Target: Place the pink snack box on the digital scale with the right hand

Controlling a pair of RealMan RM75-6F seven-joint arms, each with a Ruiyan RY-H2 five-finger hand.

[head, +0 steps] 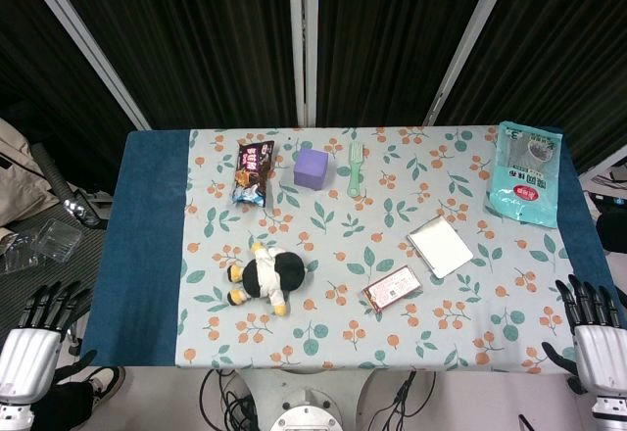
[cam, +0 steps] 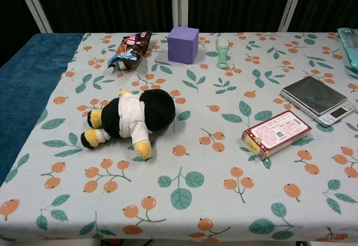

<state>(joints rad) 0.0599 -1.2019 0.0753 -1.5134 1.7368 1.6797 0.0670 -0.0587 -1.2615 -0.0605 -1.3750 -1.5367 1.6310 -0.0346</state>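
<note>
The pink snack box (head: 393,287) (cam: 276,133) lies flat on the floral tablecloth, near the table's front and right of centre. The silver digital scale (head: 440,246) (cam: 317,98) sits just behind and to the right of it, a small gap between them, nothing on its platform. My right hand (head: 595,338) hangs off the table's front right corner, fingers spread and holding nothing, well right of the box. My left hand (head: 37,333) is off the front left corner, fingers apart and holding nothing. Neither hand shows in the chest view.
A black, white and yellow plush toy (head: 263,277) (cam: 130,120) lies front left. A purple cube (head: 312,168) (cam: 183,44), a dark snack bag (head: 252,170) (cam: 131,50) and a green comb (head: 355,167) (cam: 222,51) lie at the back. A teal pouch (head: 527,173) is back right.
</note>
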